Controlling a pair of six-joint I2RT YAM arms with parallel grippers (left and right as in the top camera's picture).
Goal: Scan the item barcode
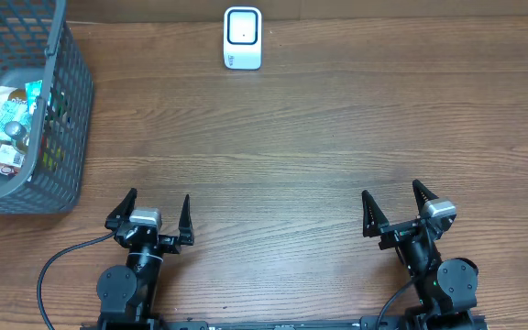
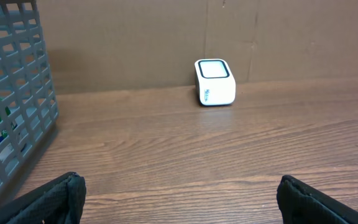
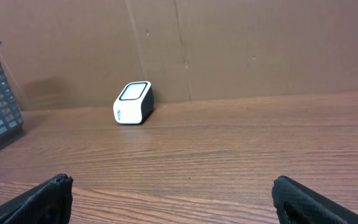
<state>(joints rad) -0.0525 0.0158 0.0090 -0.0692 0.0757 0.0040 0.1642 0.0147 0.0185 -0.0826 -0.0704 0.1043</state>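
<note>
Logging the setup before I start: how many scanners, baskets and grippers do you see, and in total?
scanner: 1
basket: 1
grippers: 2 (left gripper, right gripper, both open)
total: 4
The packets in the basket overlap too much to count.

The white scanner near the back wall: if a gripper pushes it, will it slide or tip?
The scanner looks squat and boxy, so it would probably slide rather than tip. It seems a plastic shell, likely light, and the smooth wooden table may let it skid easily.
</note>
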